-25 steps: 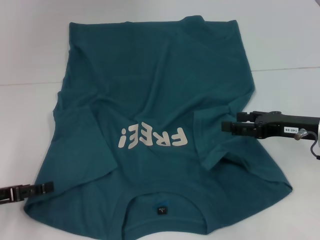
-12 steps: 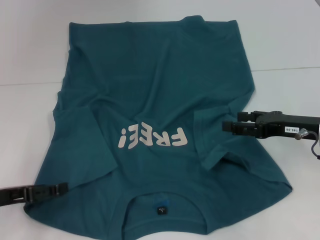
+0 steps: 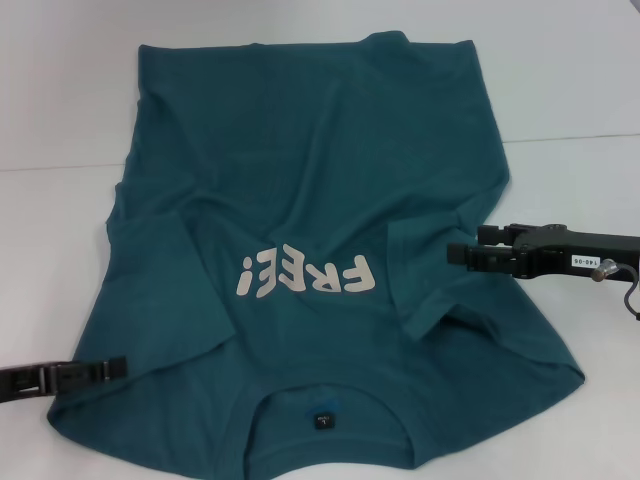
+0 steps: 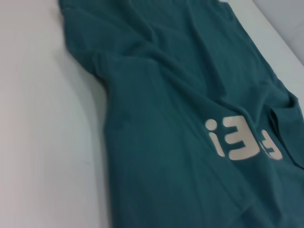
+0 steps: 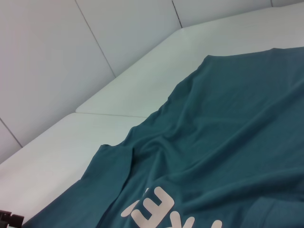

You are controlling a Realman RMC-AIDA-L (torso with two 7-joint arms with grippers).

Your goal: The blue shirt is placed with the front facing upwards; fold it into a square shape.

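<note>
Head view: shirt (image 3: 310, 240) lies sleeves-in; left end effector (image 3: 100, 370) and right end effector (image 3: 480, 255) flank it for folding, grip state unclear.

Left arm: enters low from the near left edge of the head view, lying almost level and pointing right.
Left gripper (image 3: 112, 368): black, slim, its tip well to the near left; whether the fingers are parted cannot be made out.
Right arm: black, reaches in from the right edge at mid-depth, level, pointing left; a small white label sits on its wrist.
Right gripper (image 3: 462, 252): black; two fingers show one above the other with a slight gap.
</note>
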